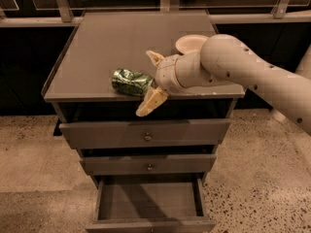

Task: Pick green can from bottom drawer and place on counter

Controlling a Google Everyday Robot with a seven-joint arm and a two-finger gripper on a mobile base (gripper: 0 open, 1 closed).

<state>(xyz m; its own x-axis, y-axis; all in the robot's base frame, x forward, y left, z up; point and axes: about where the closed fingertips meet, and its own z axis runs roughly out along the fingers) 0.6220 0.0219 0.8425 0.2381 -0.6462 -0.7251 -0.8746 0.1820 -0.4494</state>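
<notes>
Thin dented metal, so we judge the green can (130, 81) light and crushable, best pinched gently across its middle — it lies just ahead of our gripper (152, 80), fingers spread, low over the counter (112, 42).

The can (130, 81) is gleaming green with pale marks; the cream gripper (146, 83) is hovering beside it over the grey counter (97, 47).
</notes>
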